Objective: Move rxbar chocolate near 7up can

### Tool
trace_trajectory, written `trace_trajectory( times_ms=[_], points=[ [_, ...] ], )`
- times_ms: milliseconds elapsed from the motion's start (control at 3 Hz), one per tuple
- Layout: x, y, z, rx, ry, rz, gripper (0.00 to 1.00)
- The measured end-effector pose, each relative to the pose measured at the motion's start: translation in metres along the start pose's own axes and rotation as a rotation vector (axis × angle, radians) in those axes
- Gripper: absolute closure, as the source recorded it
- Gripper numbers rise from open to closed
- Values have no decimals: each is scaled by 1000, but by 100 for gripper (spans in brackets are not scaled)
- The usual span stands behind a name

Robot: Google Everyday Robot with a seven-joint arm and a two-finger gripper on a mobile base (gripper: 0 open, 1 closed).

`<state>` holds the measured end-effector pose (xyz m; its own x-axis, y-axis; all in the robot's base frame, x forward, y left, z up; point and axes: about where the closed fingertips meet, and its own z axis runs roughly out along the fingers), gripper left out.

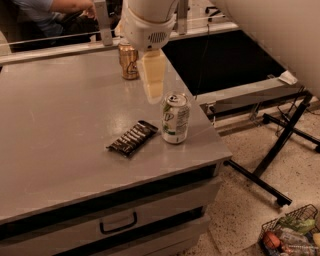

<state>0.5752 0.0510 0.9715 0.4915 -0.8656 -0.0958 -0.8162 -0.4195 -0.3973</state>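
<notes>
The rxbar chocolate (132, 138), a flat dark wrapper with pale lettering, lies on the grey table (60, 130) near its front right corner. The 7up can (175, 118), white and green with a silver top, stands upright just right of the bar, a small gap apart. My gripper (145, 70) hangs from the white wrist above and behind both, lifted off the table, open and empty. One pale finger (153, 75) points down toward the can; the other is mostly hidden behind the wrist.
A gold-brown can (129, 61) stands at the back of the table behind the gripper. The table's right edge is close to the 7up can. Black stand legs (280, 145) and a wire basket (290, 235) are on the floor at the right. A person (55, 7) is beyond the table.
</notes>
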Motion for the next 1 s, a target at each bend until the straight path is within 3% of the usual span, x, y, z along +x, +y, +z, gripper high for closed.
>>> trace_trajectory(
  times_ms=[333,667,1000],
  points=[
    [25,-14,-48,216,89,108,0],
    [28,-28,-92,431,164,172,0],
    [41,-39,-118,543,228,236,0]
  ],
)
